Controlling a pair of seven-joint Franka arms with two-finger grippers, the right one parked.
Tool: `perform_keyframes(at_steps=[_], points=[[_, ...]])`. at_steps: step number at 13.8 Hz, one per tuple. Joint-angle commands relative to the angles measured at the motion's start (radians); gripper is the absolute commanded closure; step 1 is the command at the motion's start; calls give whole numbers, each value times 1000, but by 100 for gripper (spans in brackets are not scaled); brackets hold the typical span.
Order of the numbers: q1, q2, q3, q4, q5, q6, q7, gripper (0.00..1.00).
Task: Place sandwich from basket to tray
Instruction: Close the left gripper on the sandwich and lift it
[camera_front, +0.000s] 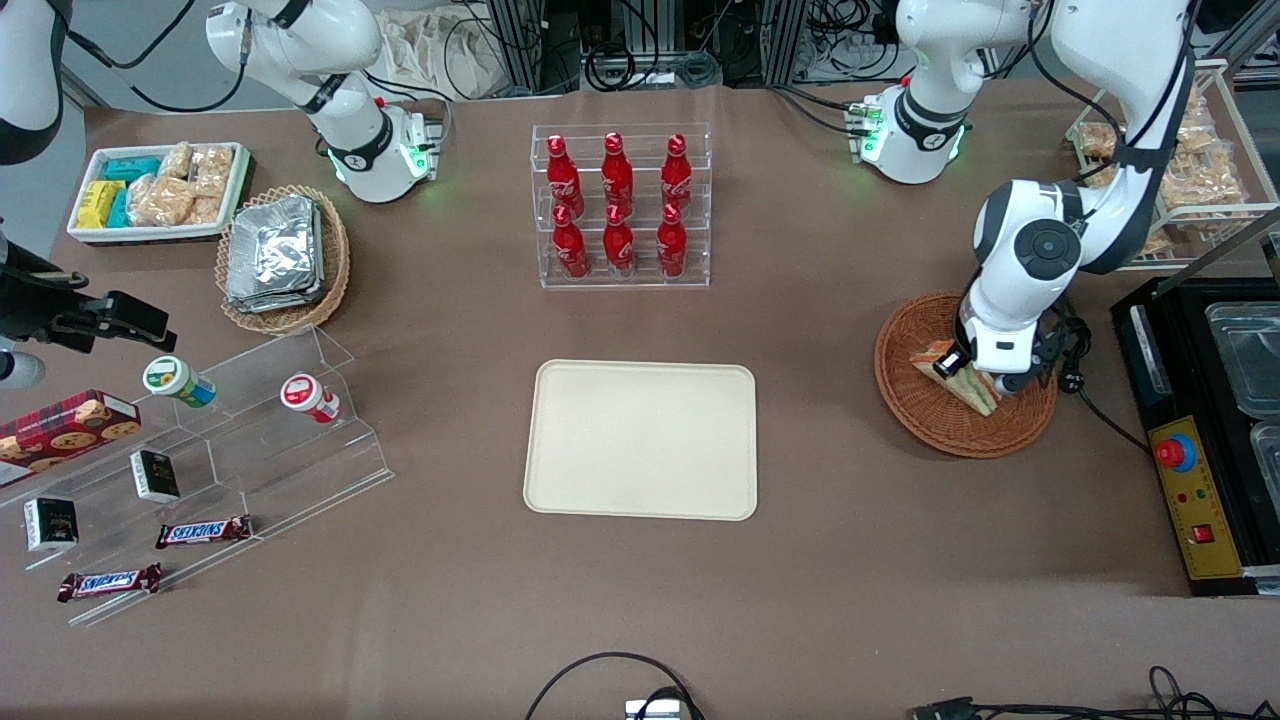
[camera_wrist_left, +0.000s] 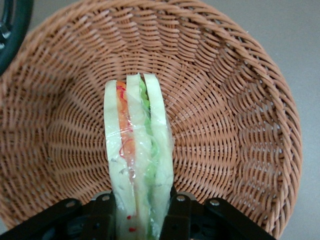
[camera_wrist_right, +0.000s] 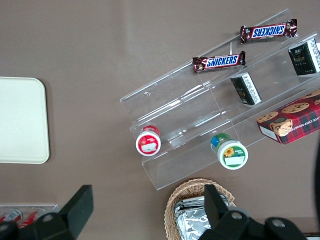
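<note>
Jaws clamped on the sandwich (camera_wrist_left: 135, 165) across its bread faces, so the wrapped layers stay together. Gripper (camera_wrist_left: 138, 215) sits low inside the basket (camera_wrist_left: 240, 125); sandwich not yet clear of the rim. Tray (camera_front: 640, 440) lies toward table centre, bare for set-down.

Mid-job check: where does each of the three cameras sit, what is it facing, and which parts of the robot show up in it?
Front view: high, facing both arms over the table; the gripper is down in the basket, the tray bare.
Left wrist view: looks past the fingers closed on the sandwich in the basket.
Right wrist view: downward; the parked gripper's fingers, display steps, a tray corner.
Shared: front and left wrist both show the sandwich.
</note>
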Motion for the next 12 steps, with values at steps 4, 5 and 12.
perform_keyframes(at_steps=[4, 5, 12], points=[[3, -170, 2, 24, 6, -197, 413, 70], [3, -179, 2, 41, -9, -212, 479, 70], [-92, -208, -9, 91, -117, -234, 757, 71]])
